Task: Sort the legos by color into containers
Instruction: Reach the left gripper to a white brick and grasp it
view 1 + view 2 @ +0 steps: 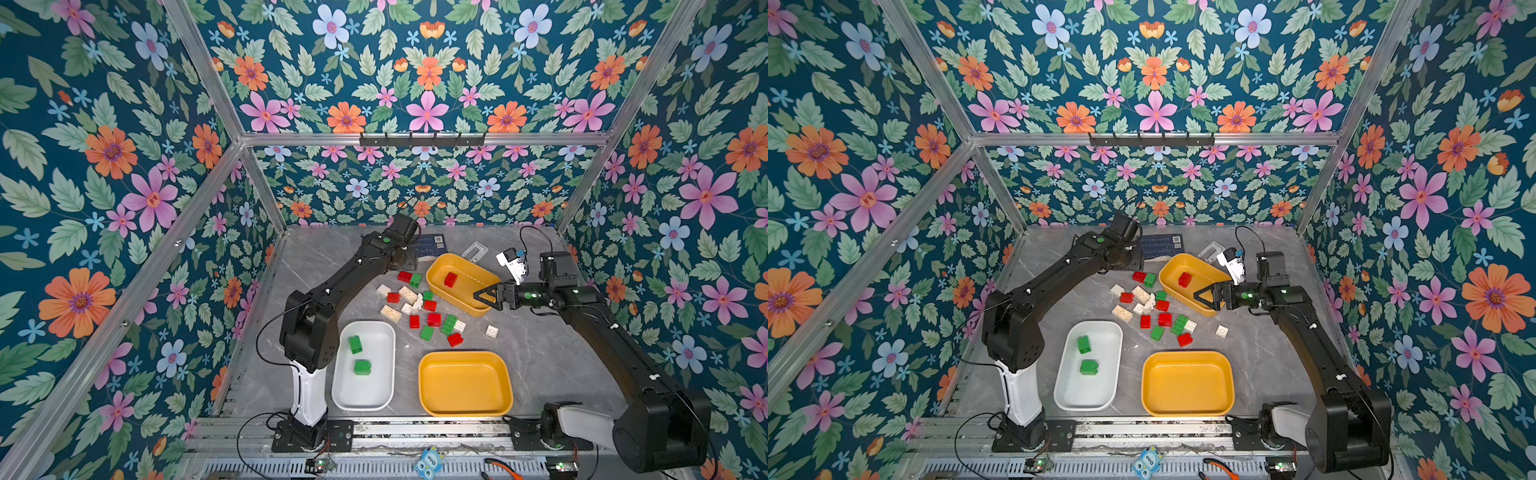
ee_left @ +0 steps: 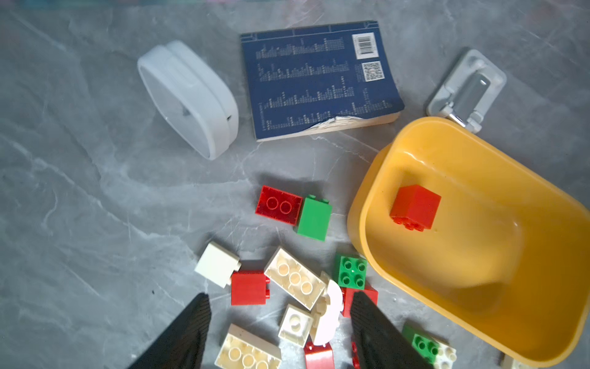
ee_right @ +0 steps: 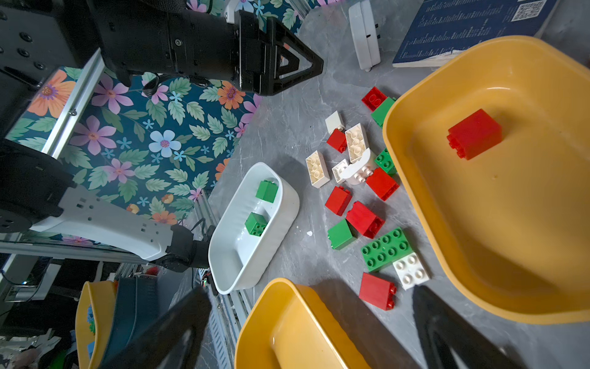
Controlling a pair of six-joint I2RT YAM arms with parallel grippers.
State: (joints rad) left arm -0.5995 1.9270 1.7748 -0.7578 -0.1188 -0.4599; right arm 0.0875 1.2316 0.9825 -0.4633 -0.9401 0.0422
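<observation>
Red, green and cream legos point(image 1: 419, 309) lie mostly loose on the grey marbled table point(image 1: 540, 357), bunched between the three tubs. Sorted so far: one red brick point(image 1: 450, 279) in the far mustard tub point(image 1: 436, 266) and two green bricks point(image 1: 355, 344) in the white tub point(image 1: 384, 332). The near mustard tub point(image 1: 465, 388) holds nothing and is presumably meant for cream. My left claw point(image 2: 281, 295) hangs released over the thick of the pile, nothing between its fingers. My right claw point(image 3: 311, 289) is spread wide and empty too, poised over the near corner of the far mustard tub. Risks, as I judge them: under the left claw a cream oblong brick point(image 2: 293, 278), a small cream square point(image 2: 295, 324), a white arched piece point(image 2: 330, 314) and a half-hidden red brick point(image 2: 372, 292) sit touching, so a careless close could pinch two colours at once or squirt one sideways. A green square brick point(image 2: 351, 271) rests just beside the far tub's wall; a finger dropped there may strike the rim and shove the tub. Only the left claw is over the heap; the right is well clear of it. Blue paperback point(image 2: 319, 80) and white rounded gadget point(image 2: 188, 99) lie near, not mine to sort.
</observation>
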